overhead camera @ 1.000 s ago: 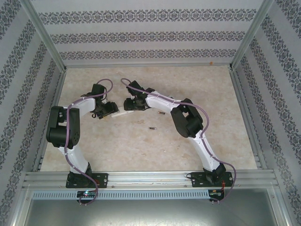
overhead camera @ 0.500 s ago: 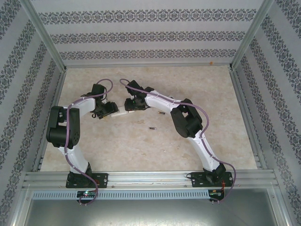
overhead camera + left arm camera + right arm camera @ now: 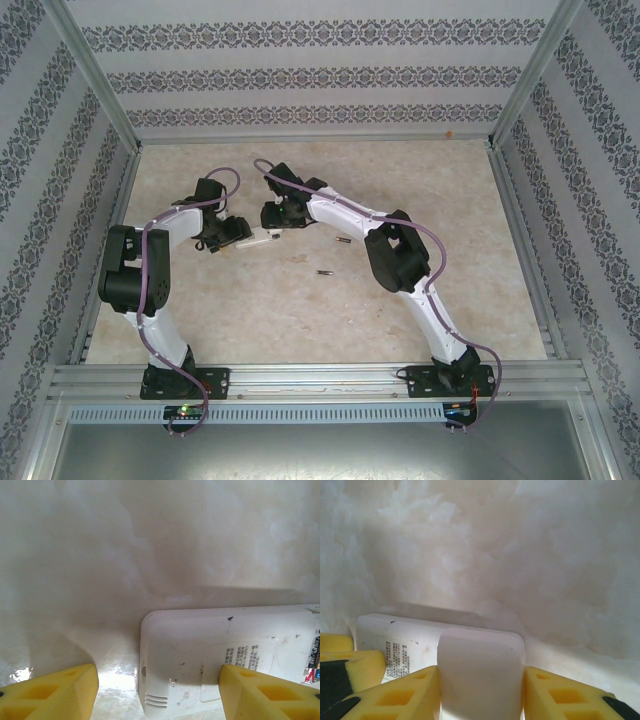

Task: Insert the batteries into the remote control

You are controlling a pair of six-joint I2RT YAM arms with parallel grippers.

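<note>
1. On the marbled table (image 3: 470, 220), seen from above, the white remote control (image 3: 262, 238) lies left of the middle, between the two grippers
2. The left gripper (image 3: 236, 232) stands at the remote's left end, and the right gripper (image 3: 273, 217) at its right end, slightly farther back
3. In the left wrist view the left gripper (image 3: 158, 675) is spread wide and has hold of nothing. One yellow finger (image 3: 55, 692) stands apart from the remote control (image 3: 200, 650), with bare table between them. The other finger overlaps the remote's body, and whether it touches cannot be told
4. There the remote lies back up, its rounded end toward the left of the frame, with a printed label (image 3: 242, 657) on its surface. Some small dark and red detail at the right edge is cut off and too small to tell
5. In the right wrist view the right gripper (image 3: 481, 675) is closed on a smooth white panel (image 3: 480, 680) with rounded corners, and both its yellow fingers press against the panel's sides
6. Behind the panel lies the remote control (image 3: 415, 632) with its printed label. Whether the panel is joined to the remote or loose cannot be told
7. The far battery (image 3: 341, 239) lies on the table just beside the right arm (image 3: 400, 262)
8. The near battery (image 3: 324, 272) lies closer to the arm bases. Both batteries are outside the remote and apart from both grippers
</note>
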